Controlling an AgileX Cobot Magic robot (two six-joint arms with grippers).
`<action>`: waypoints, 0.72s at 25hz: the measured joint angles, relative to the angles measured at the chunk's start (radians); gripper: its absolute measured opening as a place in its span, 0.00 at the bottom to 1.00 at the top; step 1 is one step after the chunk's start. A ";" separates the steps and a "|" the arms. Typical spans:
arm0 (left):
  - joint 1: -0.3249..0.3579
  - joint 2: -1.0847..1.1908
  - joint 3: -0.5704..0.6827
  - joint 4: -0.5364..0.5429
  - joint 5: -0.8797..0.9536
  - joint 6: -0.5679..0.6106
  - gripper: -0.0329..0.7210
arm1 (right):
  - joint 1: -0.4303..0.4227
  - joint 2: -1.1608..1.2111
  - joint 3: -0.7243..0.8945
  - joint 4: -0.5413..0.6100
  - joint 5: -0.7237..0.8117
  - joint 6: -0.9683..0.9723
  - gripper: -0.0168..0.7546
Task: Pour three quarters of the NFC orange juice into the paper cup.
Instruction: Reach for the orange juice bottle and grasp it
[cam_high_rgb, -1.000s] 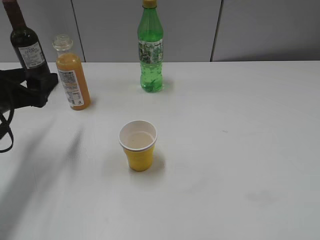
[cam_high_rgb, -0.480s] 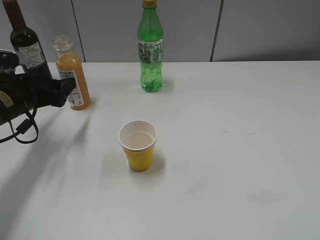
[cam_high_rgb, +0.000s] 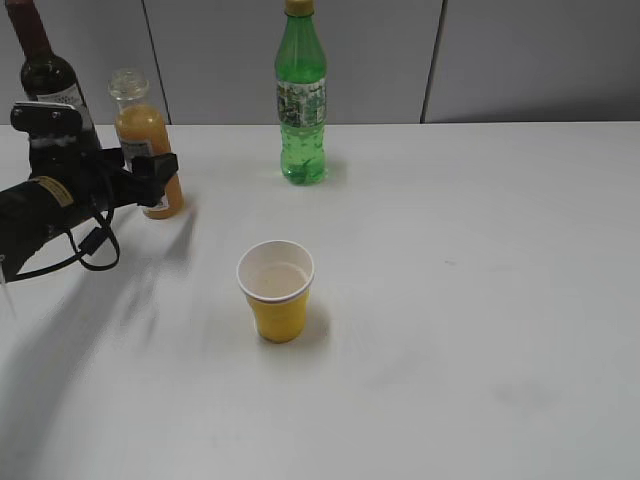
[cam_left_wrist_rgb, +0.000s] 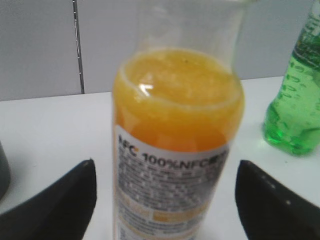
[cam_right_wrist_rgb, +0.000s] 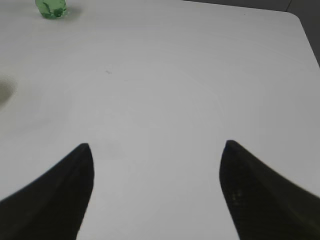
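The NFC orange juice (cam_high_rgb: 141, 136) stands capless at the back left of the table, nearly full. In the left wrist view the juice bottle (cam_left_wrist_rgb: 177, 150) fills the middle. My left gripper (cam_left_wrist_rgb: 166, 162) is open, one black finger on each side of the label, with a gap to the bottle on both sides. From the exterior view, the left gripper (cam_high_rgb: 157, 182) sits at the bottle's lower half. The yellow paper cup (cam_high_rgb: 277, 298) stands upright nearer the front, apart from the bottle. My right gripper (cam_right_wrist_rgb: 157, 145) is open over bare table with nothing between its fingers.
A dark wine bottle (cam_high_rgb: 45, 78) stands just left of and behind the juice, close to the left arm. A tall green soda bottle (cam_high_rgb: 301, 100) stands at the back centre, and is also seen in the left wrist view (cam_left_wrist_rgb: 295, 110). The white table (cam_high_rgb: 480, 280) ends at a grey wall.
The left arm has moved right and forward from the left edge, bringing its open fingers around the juice bottle. Bottles and cup have not moved.
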 joint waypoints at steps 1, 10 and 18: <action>0.000 0.013 -0.012 -0.003 0.003 0.000 0.92 | 0.000 0.000 0.000 0.000 0.000 0.000 0.79; -0.006 0.092 -0.129 -0.010 0.032 0.000 0.92 | 0.000 0.000 0.000 0.000 0.000 0.000 0.79; -0.008 0.122 -0.178 -0.040 0.045 0.000 0.91 | 0.000 0.000 0.000 0.000 0.000 0.000 0.79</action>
